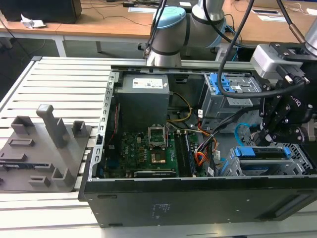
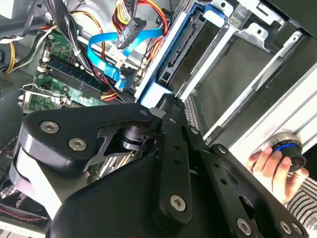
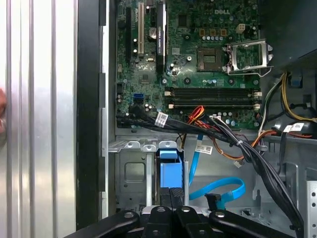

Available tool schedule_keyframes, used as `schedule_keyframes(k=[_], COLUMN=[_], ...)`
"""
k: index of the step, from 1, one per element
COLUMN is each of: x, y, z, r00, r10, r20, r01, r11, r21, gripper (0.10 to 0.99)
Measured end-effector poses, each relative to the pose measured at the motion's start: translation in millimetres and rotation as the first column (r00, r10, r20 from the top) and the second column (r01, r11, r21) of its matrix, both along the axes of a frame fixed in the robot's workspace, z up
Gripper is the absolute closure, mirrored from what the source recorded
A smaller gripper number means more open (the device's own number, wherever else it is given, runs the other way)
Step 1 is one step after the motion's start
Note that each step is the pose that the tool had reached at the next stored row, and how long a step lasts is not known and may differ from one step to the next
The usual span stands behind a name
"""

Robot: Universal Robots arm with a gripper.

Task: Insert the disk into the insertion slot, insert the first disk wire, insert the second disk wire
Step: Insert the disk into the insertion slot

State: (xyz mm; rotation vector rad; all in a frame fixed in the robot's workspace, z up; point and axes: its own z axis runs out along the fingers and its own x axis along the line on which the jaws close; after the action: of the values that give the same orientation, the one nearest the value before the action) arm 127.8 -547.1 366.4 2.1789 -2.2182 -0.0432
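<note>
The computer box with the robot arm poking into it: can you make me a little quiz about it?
1. True or false: the disk sits in a red frame.
2. The gripper is nearest to: A) the disk, B) the power supply, C) the motherboard.
3. Fill in: the second disk wire is coloured ____.
Key: 1 false, the frame is blue. 2 A. 3 light blue.

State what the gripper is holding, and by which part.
Nothing appears held: the gripper, fingers together, has its tips against the blue frame end of the disk sitting in the insertion slot.
</note>
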Motion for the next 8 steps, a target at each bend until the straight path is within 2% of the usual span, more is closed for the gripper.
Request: schedule_keyframes(k=[2,8], x=[3.3,3.4], y=[0.0,0.0], z=[-0.3,-0.4], r00=[1.0,1.0], r10=[0.0,0.0], r20=[0.0,0.0], r01=[0.0,0.0], r11=[1.0,1.0], r21=[0.0,0.0], gripper=[0.98,0.98])
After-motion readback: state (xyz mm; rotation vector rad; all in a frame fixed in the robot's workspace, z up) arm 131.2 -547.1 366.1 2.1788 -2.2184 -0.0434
